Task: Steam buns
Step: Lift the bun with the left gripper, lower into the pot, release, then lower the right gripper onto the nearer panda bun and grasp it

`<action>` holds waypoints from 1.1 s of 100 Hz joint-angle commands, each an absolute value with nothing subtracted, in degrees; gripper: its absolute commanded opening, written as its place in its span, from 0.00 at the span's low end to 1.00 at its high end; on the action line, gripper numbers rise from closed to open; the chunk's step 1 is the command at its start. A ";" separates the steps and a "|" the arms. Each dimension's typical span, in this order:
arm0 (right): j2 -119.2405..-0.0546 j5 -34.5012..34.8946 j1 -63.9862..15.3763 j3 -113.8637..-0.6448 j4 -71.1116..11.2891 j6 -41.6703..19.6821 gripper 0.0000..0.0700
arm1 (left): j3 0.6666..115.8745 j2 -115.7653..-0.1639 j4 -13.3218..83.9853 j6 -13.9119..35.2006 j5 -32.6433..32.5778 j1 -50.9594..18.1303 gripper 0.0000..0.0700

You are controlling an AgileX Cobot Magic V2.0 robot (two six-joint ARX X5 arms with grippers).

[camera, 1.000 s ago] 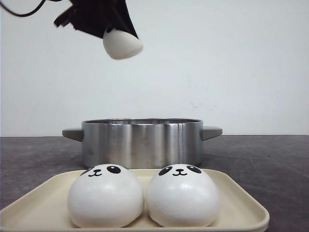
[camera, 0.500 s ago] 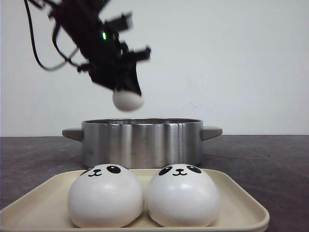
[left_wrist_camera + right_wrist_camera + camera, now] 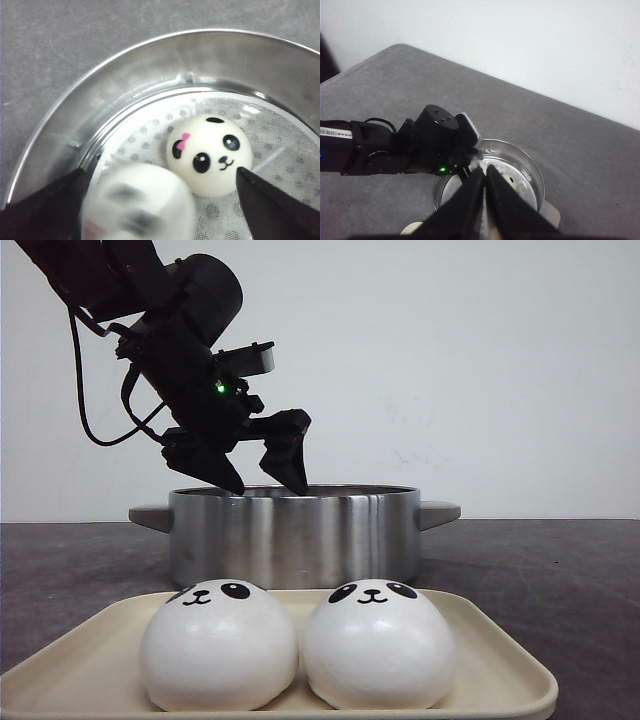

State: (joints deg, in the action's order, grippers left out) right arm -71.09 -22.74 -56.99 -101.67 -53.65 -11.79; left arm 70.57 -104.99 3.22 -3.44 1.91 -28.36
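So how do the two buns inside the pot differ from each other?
The sharp bun sits still on the perforated liner, face clear, with a pink mark by one eye. The blurred bun lies between the left end effector fingers, its features smeared and unreadable. Both are white and round.

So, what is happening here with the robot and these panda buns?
The robot is moving panda buns from a tray into a steel pot. Its left gripper hangs open just above the pot. One bun sits inside on the perforated liner, and a second, blurred bun is beside it between the open fingers. Two more buns wait on the cream tray. The right gripper is shut and empty, high above the table.
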 commanded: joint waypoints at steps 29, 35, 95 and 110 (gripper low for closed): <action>-71.94 -23.90 -54.68 -97.41 -57.58 -10.59 0.00 | 71.70 -89.82 6.83 1.43 1.21 -28.58 0.80; -71.94 -22.26 -53.36 -94.17 -58.13 -12.16 0.00 | 71.70 -86.08 9.37 4.36 1.23 -28.58 0.78; -75.00 0.47 -56.29 -60.20 -40.75 -34.15 0.74 | 71.70 -59.83 30.11 11.25 1.48 -29.54 0.78; -78.54 0.51 -57.65 -60.07 -40.86 -34.76 0.73 | 71.70 -56.97 31.79 11.27 1.50 -29.54 0.78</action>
